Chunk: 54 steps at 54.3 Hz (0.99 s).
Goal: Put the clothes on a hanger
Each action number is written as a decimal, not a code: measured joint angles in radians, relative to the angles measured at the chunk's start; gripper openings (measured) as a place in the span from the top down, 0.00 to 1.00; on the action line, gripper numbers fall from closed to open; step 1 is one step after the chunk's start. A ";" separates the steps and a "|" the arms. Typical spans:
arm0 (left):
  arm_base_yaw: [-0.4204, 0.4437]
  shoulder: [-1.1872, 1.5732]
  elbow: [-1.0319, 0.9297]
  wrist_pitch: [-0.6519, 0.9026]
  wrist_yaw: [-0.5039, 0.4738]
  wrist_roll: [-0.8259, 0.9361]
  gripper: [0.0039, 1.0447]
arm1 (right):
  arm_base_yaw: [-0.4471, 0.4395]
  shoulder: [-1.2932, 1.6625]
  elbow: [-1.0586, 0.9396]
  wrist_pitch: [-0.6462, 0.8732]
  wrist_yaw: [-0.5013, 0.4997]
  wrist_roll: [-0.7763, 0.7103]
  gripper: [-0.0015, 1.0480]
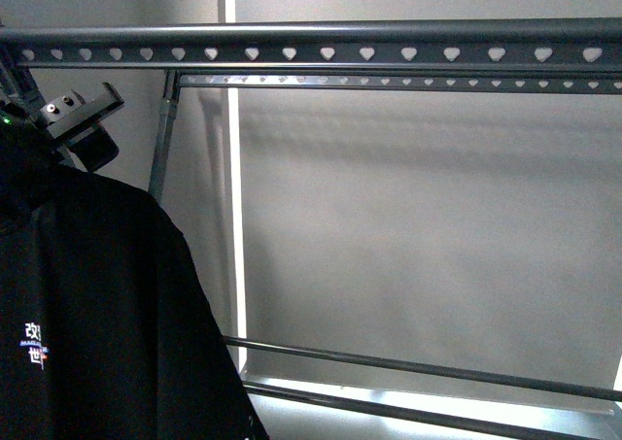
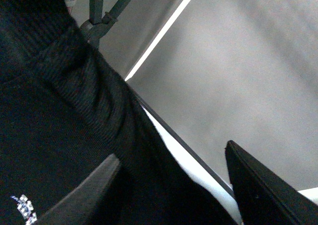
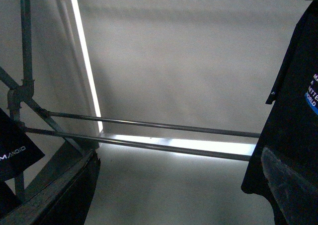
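Note:
The black T-shirt (image 1: 87, 304) hangs at the left under the grey rack's top rail (image 1: 369, 51), which has a row of heart-shaped holes. Its small white print (image 1: 34, 343) shows low on the front. The ribbed collar sits just above the shirt's shoulder, below the rail. In the left wrist view my left gripper (image 2: 174, 190) is open, with the shirt's ribbed collar (image 2: 74, 86) and dark cloth reaching between the jaws. My right gripper (image 3: 174, 195) is open and empty. The shirt (image 3: 293, 111) hangs beside one of its fingers (image 3: 290, 185).
A second pierced rail (image 1: 408, 83) runs behind the top one. Two thin lower bars (image 1: 418, 367) cross low, also in the right wrist view (image 3: 149, 124). A slanted rack leg (image 1: 163, 139) stands behind the shirt. Another dark cloth with white lettering (image 3: 12, 153) hangs by an upright (image 3: 22, 46). A pale wall lies behind.

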 joint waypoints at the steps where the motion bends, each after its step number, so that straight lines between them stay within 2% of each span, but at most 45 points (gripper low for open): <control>1: 0.000 0.000 0.000 -0.003 0.000 0.001 0.50 | 0.000 0.000 0.000 0.000 0.000 0.000 0.07; 13: 0.009 -0.002 -0.008 -0.015 0.031 0.006 0.80 | 0.000 0.000 0.000 0.000 0.000 0.000 0.07; 16: 0.017 -0.008 -0.029 -0.017 0.060 -0.005 0.89 | 0.000 0.000 0.000 0.000 0.000 0.000 0.07; 20: 0.025 -0.035 -0.090 -0.017 0.119 -0.020 0.95 | 0.000 0.000 0.000 0.000 0.000 0.000 0.07; 29: 0.036 -0.156 -0.253 -0.034 0.270 0.107 0.95 | 0.000 0.000 0.000 0.000 0.000 0.000 0.07; 32: 0.038 -0.213 -0.306 -0.075 0.365 0.184 0.95 | 0.000 0.000 0.000 0.000 0.000 0.000 0.07; 36: 0.037 -0.291 -0.365 -0.166 0.541 0.320 0.95 | 0.000 0.000 0.000 0.000 0.000 0.000 0.07; 39: 0.038 -0.322 -0.384 -0.208 0.620 0.381 0.95 | 0.000 0.000 0.000 0.000 0.000 0.000 0.07; 45: 0.041 -0.398 -0.403 -0.339 0.855 0.626 0.96 | 0.000 0.000 0.000 0.000 0.000 0.000 0.07; 49: 0.049 -0.421 -0.388 -0.463 0.967 0.848 0.96 | 0.000 0.000 0.000 0.000 0.000 0.000 0.07; 54: 0.053 -0.405 -0.330 -0.587 0.970 1.131 0.96 | 0.000 0.000 0.000 0.000 0.000 0.000 0.07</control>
